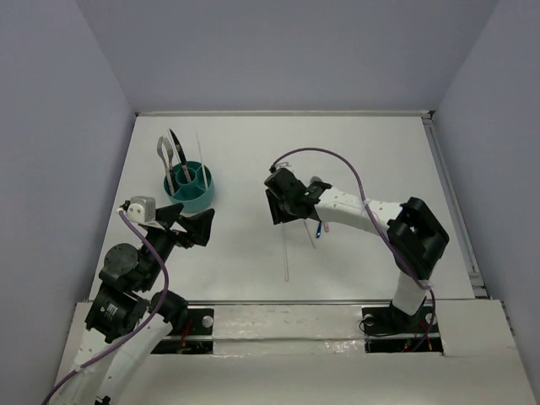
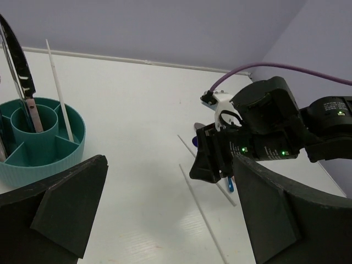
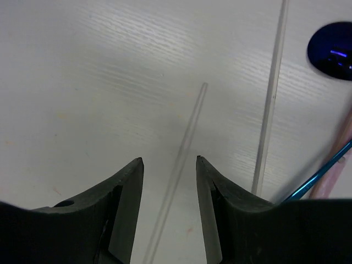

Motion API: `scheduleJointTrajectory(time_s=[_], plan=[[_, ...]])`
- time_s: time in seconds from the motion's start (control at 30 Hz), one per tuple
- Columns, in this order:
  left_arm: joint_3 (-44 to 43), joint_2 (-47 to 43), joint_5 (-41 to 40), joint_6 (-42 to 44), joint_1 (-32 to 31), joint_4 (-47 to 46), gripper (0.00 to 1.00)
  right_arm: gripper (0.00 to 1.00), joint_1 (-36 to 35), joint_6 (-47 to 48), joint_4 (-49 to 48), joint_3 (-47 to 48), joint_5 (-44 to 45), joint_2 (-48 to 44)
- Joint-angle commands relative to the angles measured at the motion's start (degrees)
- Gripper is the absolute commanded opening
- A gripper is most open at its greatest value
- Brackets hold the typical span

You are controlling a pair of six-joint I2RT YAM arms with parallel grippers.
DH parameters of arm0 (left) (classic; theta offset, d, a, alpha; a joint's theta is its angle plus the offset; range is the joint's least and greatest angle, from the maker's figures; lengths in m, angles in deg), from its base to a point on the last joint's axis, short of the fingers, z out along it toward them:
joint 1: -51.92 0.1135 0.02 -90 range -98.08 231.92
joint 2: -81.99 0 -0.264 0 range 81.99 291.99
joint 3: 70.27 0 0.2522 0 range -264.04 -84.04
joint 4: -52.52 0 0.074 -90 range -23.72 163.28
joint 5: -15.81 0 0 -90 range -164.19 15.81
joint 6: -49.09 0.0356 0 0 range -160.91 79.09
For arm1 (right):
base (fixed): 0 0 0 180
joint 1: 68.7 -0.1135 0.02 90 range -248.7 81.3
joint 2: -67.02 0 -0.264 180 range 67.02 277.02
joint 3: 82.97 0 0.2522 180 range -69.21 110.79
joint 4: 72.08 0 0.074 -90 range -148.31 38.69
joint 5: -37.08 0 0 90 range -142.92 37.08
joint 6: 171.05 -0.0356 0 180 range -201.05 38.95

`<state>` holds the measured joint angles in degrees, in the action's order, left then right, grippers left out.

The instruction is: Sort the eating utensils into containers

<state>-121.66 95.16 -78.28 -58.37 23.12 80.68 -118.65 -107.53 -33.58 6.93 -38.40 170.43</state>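
Pale chopstick between half-open right fingers — no grip, left fingers wide apart

The blue spoon is cut off by the right edge.

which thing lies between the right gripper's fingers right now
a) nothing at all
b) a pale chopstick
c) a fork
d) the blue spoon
b: the right wrist view shows a pale chopstick running lengthwise through the gap of the open right gripper, with space on both sides, so it is not pinched.
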Motion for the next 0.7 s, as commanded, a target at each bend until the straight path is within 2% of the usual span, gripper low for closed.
scheduleJointTrajectory(time_s=[0.0, 0.23, 0.37, 0.57, 0.67], plan=[[-1.6, 0.1, 0.9, 0.5, 0.1, -3.2, 0.99, 0.5, -0.4, -2.8, 7.6, -0.9, 0.0, -0.5], [-1.6, 0.2, 1.2, 0.6, -0.4, -3.2, 0.99, 0.49, 0.1, -4.3, 6.3, -2.8, -1.2, 2.1], [-1.5, 0.3, 1.2, 0.6, -0.4, -3.2, 0.99, 0.39, 0.1, -4.2, 4.7, -2.0, -3.4, 4.6], [-1.5, 0.2, 1.2, 0.7, -0.4, -3.3, 0.99, 0.38, 0.1, -3.8, 4.4, -1.0, -2.7, 6.8], [-1.5, 0.2, 1.2, 0.7, -0.4, -3.2, 0.99, 0.32, 0.1, -4.0, 4.5, -0.6, -3.1, 8.5]])
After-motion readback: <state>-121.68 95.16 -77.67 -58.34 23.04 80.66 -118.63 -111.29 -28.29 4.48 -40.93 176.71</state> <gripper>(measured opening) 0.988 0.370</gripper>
